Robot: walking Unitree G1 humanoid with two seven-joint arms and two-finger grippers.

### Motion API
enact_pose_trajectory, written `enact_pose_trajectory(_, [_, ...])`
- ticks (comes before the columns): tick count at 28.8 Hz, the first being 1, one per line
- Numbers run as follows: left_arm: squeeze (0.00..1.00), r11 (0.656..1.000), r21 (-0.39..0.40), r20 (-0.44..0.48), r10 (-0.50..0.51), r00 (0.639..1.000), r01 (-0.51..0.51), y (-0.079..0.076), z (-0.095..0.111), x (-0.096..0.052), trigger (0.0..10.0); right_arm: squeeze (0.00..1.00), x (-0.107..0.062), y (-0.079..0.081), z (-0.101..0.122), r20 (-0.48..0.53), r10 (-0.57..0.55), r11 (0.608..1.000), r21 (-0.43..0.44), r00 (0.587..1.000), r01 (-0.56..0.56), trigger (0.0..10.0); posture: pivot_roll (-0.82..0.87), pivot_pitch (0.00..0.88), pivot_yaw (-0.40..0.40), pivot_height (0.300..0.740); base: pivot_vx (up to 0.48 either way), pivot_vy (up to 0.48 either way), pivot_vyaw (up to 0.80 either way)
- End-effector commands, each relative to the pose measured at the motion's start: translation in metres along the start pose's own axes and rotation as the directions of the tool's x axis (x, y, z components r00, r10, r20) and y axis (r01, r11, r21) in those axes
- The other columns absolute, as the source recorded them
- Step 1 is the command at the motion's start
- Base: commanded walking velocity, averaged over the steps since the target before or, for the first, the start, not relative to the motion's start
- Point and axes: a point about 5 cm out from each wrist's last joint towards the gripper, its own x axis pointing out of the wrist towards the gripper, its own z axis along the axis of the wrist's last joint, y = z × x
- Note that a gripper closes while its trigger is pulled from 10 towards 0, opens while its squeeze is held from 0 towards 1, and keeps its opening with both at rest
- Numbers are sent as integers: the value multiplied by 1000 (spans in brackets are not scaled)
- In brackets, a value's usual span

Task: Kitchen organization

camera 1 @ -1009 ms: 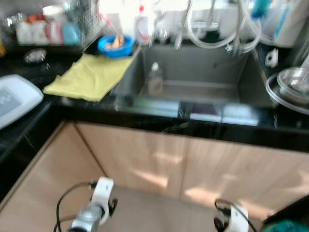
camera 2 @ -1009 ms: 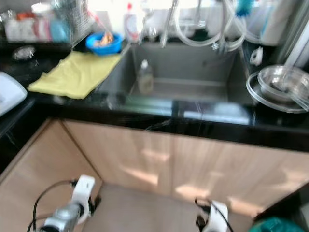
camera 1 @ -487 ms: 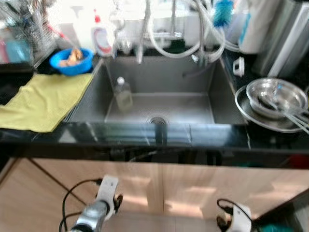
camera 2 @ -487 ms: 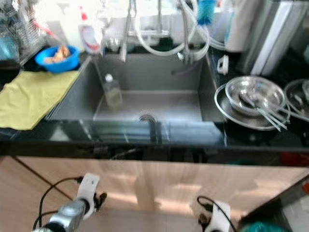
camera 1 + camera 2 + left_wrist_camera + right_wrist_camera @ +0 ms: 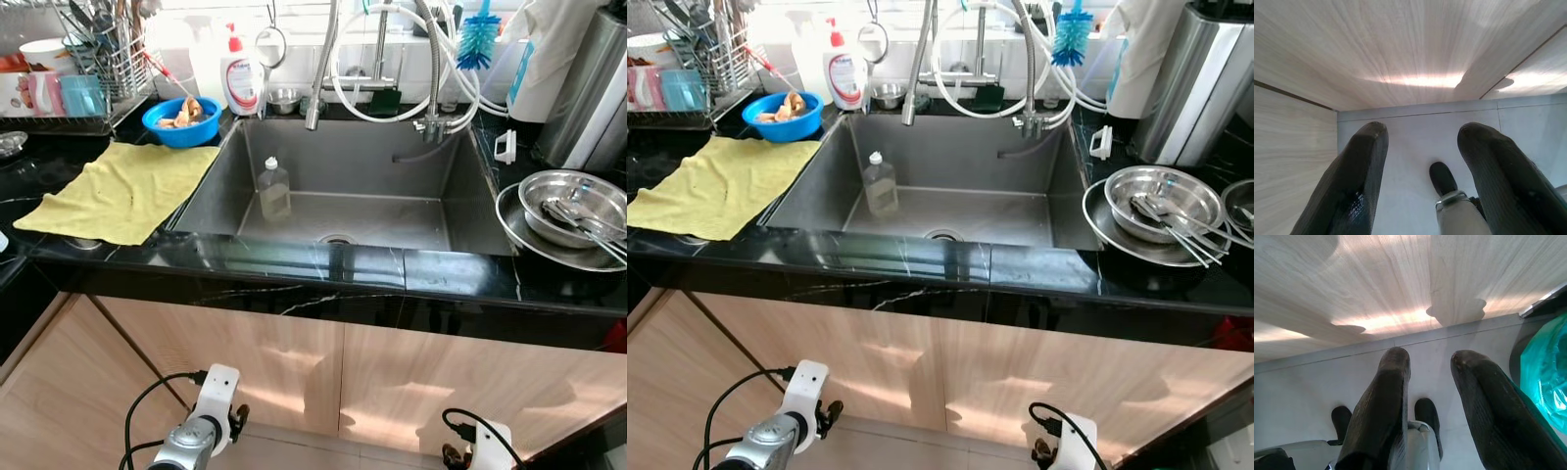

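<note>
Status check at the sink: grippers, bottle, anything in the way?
Left gripper and right gripper open, hanging low by the wooden cabinet doors. Clear plastic bottle upright in steel sink. Faucet hoses overhang the basin.

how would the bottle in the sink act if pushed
The bottle stands upright, tall on a narrow base, so it would probably tip. It looks like clear plastic, likely light. The steel sink floor may let it slide.
</note>
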Motion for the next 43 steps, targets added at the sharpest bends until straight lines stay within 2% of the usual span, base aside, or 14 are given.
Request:
enact_pose_trajectory(1, [0,1000,9,-15,-6,1000,6,-1,-2,0,10000,0,0,0,-2,-14,3,1000,-1,1000,-3,10000,-98,0,53,740,0,0,-681])
enact_pose_trajectory(11, [0,1000,13,-20,-10,1000,10,-2,-3,0,10000,0,0,0,-2,-17,5,1000,-9,1000,-5,10000,-101,0,54,740,0,0,-652])
enact_pose_trajectory(21, [0,1000,16,-21,-21,1000,22,-4,-4,0,10000,0,-1,0,-3,-8,6,1000,-5,1000,-6,10000,-105,0,58,740,0,0,0])
enact_pose_trajectory(28, [0,998,49,-26,-31,999,32,-6,-4,0,10000,0,-1,1,-4,-15,7,1000,1,1000,-7,10000,-105,0,59,740,0,0,0])
enact_pose_trajectory(31, [0,998,52,-27,-31,999,32,-6,-4,0,10000,0,-1,1,-4,-18,10,1000,3,1000,-10,10000,-105,0,57,740,0,-220,-694])
enact_pose_trajectory(43, [0,999,51,-38,-2,999,4,1,-7,-1,10000,0,0,1,-2,-12,5,1000,-10,1000,-6,10000,-105,0,58,740,0,-27,-48])
